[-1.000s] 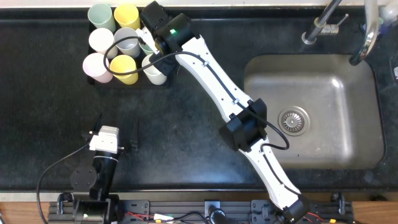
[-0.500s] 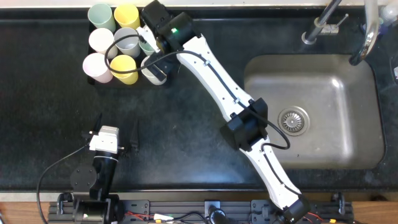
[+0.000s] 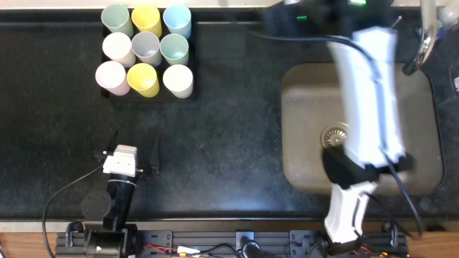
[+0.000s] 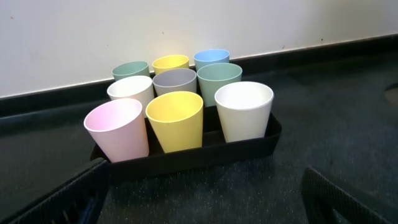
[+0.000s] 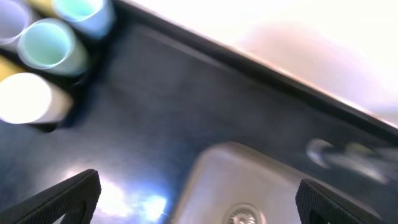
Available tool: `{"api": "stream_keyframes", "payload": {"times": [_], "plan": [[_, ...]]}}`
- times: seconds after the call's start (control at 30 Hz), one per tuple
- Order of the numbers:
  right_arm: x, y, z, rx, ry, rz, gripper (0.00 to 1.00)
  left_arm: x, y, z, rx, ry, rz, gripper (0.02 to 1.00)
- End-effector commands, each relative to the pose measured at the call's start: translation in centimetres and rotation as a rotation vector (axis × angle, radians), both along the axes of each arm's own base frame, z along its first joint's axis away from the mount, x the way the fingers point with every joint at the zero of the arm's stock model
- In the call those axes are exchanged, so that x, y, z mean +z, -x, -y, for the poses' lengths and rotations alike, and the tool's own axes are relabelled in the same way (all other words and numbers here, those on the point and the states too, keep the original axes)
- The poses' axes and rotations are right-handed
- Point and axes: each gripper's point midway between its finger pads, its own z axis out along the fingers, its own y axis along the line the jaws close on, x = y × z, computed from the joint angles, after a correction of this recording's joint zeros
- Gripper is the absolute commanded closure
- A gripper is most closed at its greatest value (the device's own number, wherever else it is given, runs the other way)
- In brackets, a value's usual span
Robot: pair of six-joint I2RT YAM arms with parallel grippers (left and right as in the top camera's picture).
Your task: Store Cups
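- Judge task approx. done; count nine cups, all inside tray (image 4: pixel 186 163), 3 rows of 3, every slot taken as far as visible.
- Place tray at back-left of counter (image 3: pixel 229 143), close to wall (image 4: pixel 186 25); well apart from sink (image 3: pixel 305 143).
- Log back row: pale green cup (image 3: pixel 115 16), back yellow cup (image 3: pixel 145 16), blue cup (image 3: pixel 176 18).
- Log mid row: white cup (image 3: pixel 117 46), grey cup (image 3: pixel 146 46), green cup (image 3: pixel 174 48).
- Log front row: pink cup (image 3: pixel 109 75), front yellow cup (image 3: pixel 143 79), cream cup (image 3: pixel 178 79).
- Find all nine upright, mouths up; see nothing inside those whose interiors show; neighbours touching or just beside, none tilted.
- Record right gripper (image 5: pixel 202 202) w/ fingers spread, nothing between them; hangs above counter by sink's corner nearest tray, well apart from tray.
- Record left gripper (image 3: pixel 135 148) w/ fingers spread wide, nothing held; sits low over front-left counter, faces tray, apart from it.
- Check sink: drain (image 3: pixel 336 134) visible; see no contents in bare part of basin; cannot inspect part under right arm.
- Judge remaining work nil or minimal: prob. only arms to park; cannot rule out further cups beyond camera cover.
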Motion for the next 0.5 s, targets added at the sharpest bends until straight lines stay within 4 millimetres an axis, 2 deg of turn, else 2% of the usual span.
{"api": "stream_keyframes", "payload": {"times": [0.03, 0.1, 0.13, 0.17, 0.27, 0.33, 0.37, 0.43, 0.5], "plan": [[0.5, 5.6, 4.5, -0.117, -0.020, -0.083, 0.005, 0.2, 0.1, 0.0, 0.000, -0.018, 0.012, 0.020], [-0.9, 9.1, 5.2, -0.123, -0.054, -0.156, 0.003, 0.2, 0.1, 0.0, 0.000, -0.018, 0.012, 0.020], [-2.2, 11.6, 5.0, -0.122, -0.099, -0.204, 0.005, 0.2, 0.1, 0.0, 0.000, -0.018, 0.012, 0.018], [-2.9, 12.7, 4.8, -0.115, -0.122, -0.218, 0.003, 0.2, 0.1, 0.0, 0.000, -0.018, 0.012, 0.018], [-6.6, 15.8, 4.8, -0.100, -0.164, -0.186, 0.003, 0.2, 0.1, 0.0, 0.000, -0.018, 0.012, 0.020], [-8.7, 16.2, 5.1, -0.079, -0.163, -0.068, 0.003, 0.2, 0.1, 0.0, 0.000, -0.018, 0.012, 0.018], [-10.0, 16.3, 5.4, -0.058, -0.157, 0.053, 0.005, 0.2, 0.1, 0.0, 0.000, -0.018, 0.012, 0.020], [-10.9, 16.2, 5.6, -0.040, -0.168, 0.228, 0.003, 0.2, 0.1, 0.0, 0.000, -0.018, 0.012, 0.018], [-10.6, 16.2, 5.6, -0.026, -0.194, 0.406, 0.003, 0.2, 0.1, 0.0, 0.000, -0.018, 0.012, 0.018]]}}
